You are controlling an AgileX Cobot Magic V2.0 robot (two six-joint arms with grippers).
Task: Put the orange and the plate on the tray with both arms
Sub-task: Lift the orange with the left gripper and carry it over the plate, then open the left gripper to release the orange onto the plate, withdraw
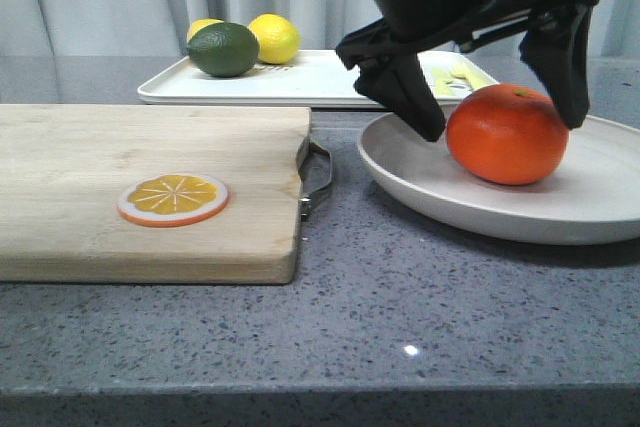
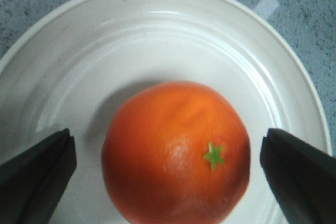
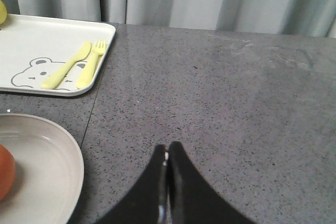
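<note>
Nearest, an orange slice (image 1: 173, 199) lies on the cutting board (image 1: 120, 162). Right of it, the orange (image 1: 507, 134) sits in the plate (image 1: 470, 197), and the left gripper (image 1: 495, 107) straddles it, fingers spread wide, not touching. The right gripper (image 3: 168, 182) hangs pinched closed over bare counter. Farthest back, the tray (image 1: 320, 82) carries lemons (image 1: 274, 38) and an avocado (image 1: 223, 49).
</note>
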